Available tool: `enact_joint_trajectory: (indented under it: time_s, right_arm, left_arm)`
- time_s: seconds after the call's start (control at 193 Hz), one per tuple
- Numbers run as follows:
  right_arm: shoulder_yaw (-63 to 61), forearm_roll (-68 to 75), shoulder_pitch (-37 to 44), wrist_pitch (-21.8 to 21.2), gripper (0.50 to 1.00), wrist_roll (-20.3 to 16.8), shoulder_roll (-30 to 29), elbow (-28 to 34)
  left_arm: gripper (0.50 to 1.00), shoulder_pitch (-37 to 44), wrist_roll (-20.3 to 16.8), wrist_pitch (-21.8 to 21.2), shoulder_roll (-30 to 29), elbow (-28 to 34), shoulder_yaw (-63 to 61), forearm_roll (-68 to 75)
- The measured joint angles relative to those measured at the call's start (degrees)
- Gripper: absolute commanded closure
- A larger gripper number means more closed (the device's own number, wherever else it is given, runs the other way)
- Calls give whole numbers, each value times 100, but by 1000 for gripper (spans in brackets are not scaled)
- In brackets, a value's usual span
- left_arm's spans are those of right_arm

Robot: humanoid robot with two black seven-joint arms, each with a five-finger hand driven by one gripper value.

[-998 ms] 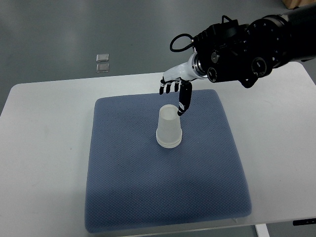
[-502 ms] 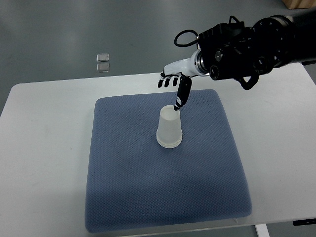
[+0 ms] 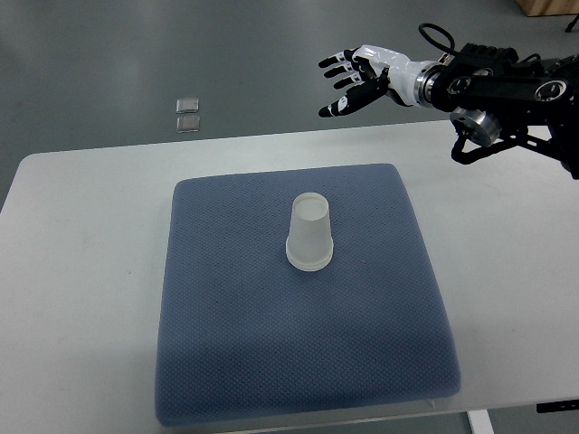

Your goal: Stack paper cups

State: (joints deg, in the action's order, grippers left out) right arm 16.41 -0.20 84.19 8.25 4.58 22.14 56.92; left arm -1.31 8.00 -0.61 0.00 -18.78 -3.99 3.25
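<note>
The translucent white paper cup stack (image 3: 309,235) is standing upside down, centred on the blue textured mat (image 3: 226,344) covering the white desk (image 3: 81,271). The right hand (image 3: 357,72) is hovering well apart, fingers spread, holding nothing.

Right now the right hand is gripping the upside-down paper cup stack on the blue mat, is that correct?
Not quite. The top view shows the right hand open, fingers spread, holding nothing, raised beyond the table's far edge and well clear of the cups. The paper cup stack does stand upside down on the blue mat, untouched.
</note>
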Motion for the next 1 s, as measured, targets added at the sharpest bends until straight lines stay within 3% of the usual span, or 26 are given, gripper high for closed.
enact_joint_trajectory:
  time_s: [0.14, 0.31, 0.486, 0.739, 0.998]
  right_arm:
    - [-1747, 250, -1144, -2, 619, 223, -47, -745]
    - [-3549, 349, -2103, -166, 603, 578, -247, -1236]
    - [-5028, 551, -2924, -961, 597, 694, -518, -1724]
    - [-5547, 578, -3592, -2689, 576, 803, -650, -2060]
    - [-5557, 556, -3742, -3003, 574, 822, -728, -2328]
  left_arm:
    - [500, -1, 0, 0, 0, -2, 2, 0]
    - [500, 1, 7, 0, 0, -1, -6, 0]
    - [500, 0, 9, 0, 0, -1, -12, 0]
    - [500, 0, 9, 0, 0, -2, 4, 0]
    - [500, 0, 9, 0, 0, -10, 4, 0]
